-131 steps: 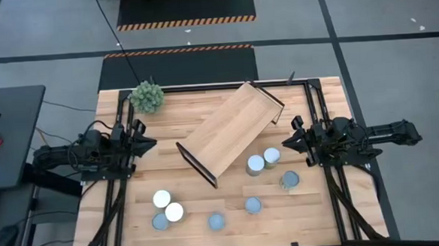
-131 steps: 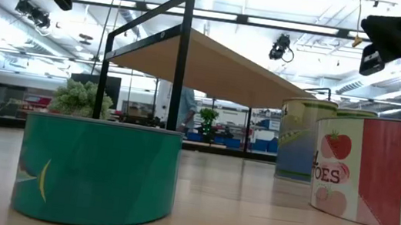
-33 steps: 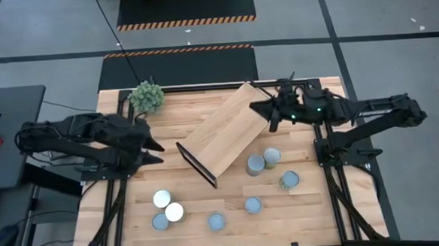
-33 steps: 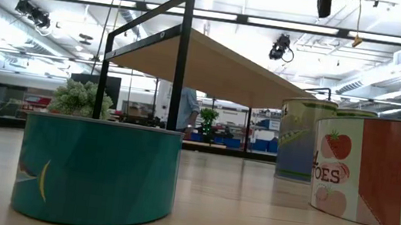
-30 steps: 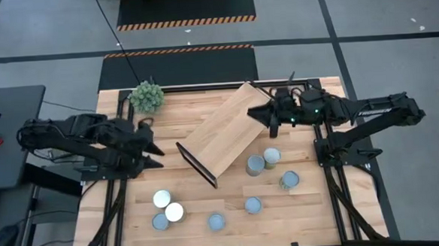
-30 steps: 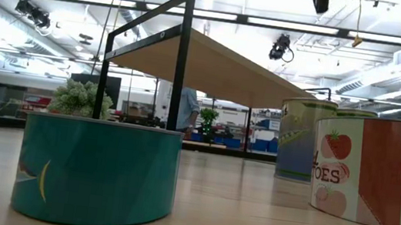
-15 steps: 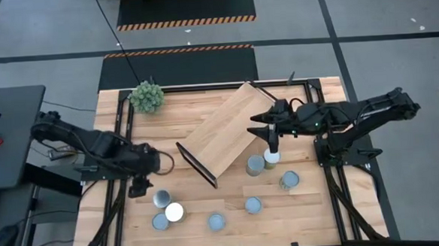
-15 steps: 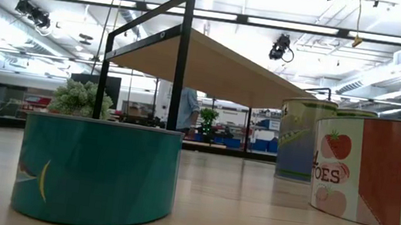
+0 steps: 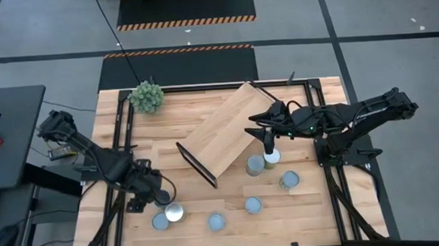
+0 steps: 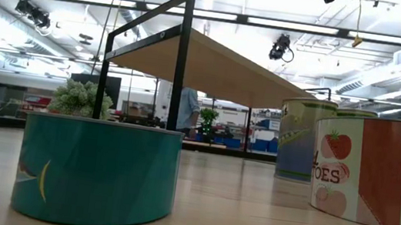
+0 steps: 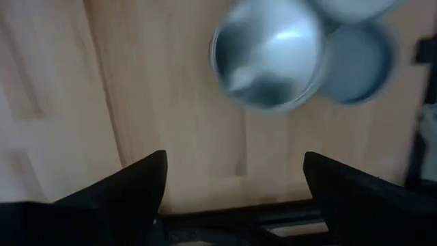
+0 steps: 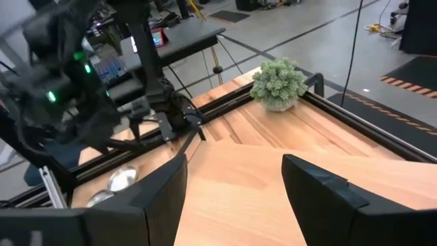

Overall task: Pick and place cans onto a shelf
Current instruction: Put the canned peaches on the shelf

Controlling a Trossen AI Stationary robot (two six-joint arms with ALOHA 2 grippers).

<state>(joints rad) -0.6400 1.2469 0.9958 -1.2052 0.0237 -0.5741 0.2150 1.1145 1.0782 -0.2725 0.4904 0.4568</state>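
Currently approach step: my left gripper [image 9: 157, 195] wide open, empty, over lower-left cans [image 9: 174, 212]; right gripper [image 9: 268, 144] part-open, empty, above shelf; next, descend, close

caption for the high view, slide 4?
Both arms over eight cans, shelf askew: left gripper open, right gripper open.

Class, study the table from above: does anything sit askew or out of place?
Yes. The shelf lies diagonally across the table instead of square with its edges. No cans stand on it; they are scattered on the tabletop, like the can near the front edge. Nothing looks spilled or damaged.
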